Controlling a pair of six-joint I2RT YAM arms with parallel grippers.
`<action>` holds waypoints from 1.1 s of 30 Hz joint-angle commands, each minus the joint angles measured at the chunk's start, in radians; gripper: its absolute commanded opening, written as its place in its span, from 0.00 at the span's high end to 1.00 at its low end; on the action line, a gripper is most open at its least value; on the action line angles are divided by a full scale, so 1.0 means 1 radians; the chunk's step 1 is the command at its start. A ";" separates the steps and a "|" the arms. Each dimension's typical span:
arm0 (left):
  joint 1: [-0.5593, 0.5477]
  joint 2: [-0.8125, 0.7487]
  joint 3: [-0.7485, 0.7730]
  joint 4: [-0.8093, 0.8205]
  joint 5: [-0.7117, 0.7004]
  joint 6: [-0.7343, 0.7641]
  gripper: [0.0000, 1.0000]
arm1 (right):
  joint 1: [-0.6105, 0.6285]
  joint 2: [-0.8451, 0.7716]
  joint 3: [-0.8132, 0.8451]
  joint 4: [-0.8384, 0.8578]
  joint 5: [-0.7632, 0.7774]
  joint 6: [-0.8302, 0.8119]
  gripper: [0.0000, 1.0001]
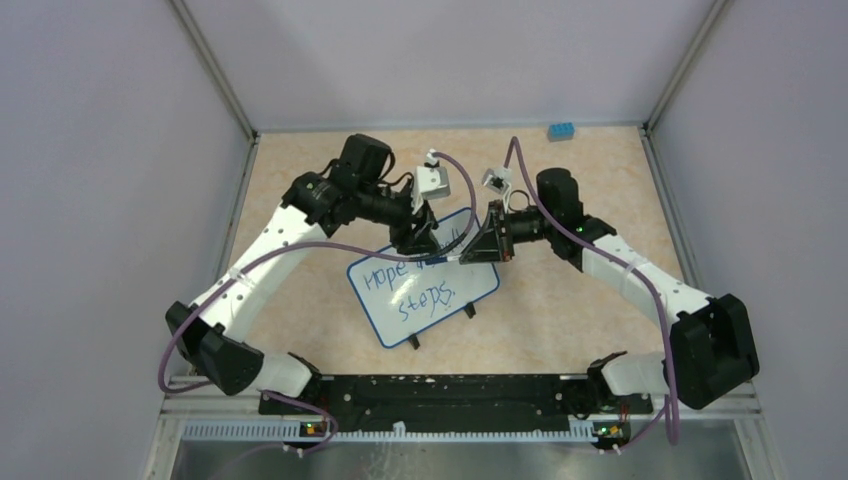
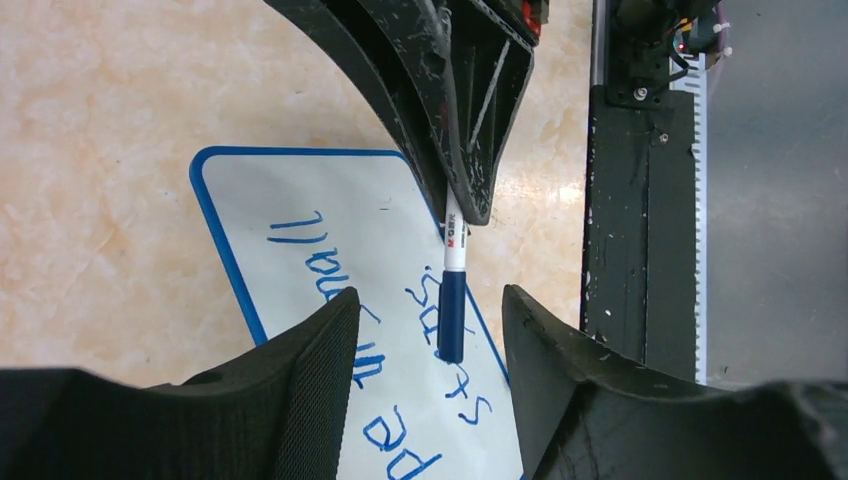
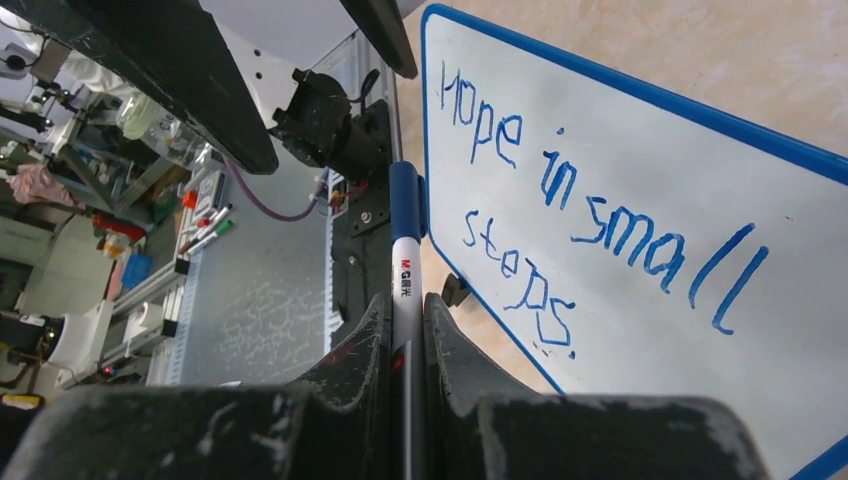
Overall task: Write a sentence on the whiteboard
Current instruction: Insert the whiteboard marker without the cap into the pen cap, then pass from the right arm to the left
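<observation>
The whiteboard [image 1: 478, 283] lies tilted on the table, its blue rim [image 2: 222, 245] showing in the left wrist view. The sentence [image 1: 418, 287] reads "Hope in small steps." in blue [image 3: 600, 215]. My right gripper [image 3: 405, 300] is shut on the white barrel of a marker [image 3: 405, 255]. The marker's blue capped end [image 2: 452, 315] points toward the left arm, well above the board. My left gripper [image 2: 430, 298] is open, and the capped end is still beyond its fingertips. From above, both grippers [image 1: 425, 248] [image 1: 482, 248] meet over the board's far edge.
A small blue block [image 1: 561, 130] sits at the back right near the wall. The black base rail [image 1: 430, 392] runs along the near edge, close to the board's near corner [image 2: 640, 200]. Enclosure walls stand left, right and behind.
</observation>
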 commanded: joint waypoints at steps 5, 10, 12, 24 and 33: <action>0.000 -0.131 -0.134 -0.016 -0.069 0.103 0.37 | 0.004 -0.007 0.012 0.097 -0.053 0.058 1.00; -0.019 -0.116 -0.181 -0.024 -0.119 0.134 0.38 | 0.013 -0.007 0.019 0.090 -0.057 0.064 1.00; -0.023 -0.108 -0.185 -0.026 -0.116 0.140 0.40 | 0.014 -0.008 0.023 0.087 -0.058 0.064 1.00; -0.083 -0.062 -0.190 0.019 -0.118 0.117 0.72 | 0.028 0.005 0.024 0.116 -0.071 0.100 1.00; -0.118 -0.023 -0.155 0.048 -0.092 0.084 1.00 | 0.041 0.011 0.022 0.117 -0.066 0.101 1.00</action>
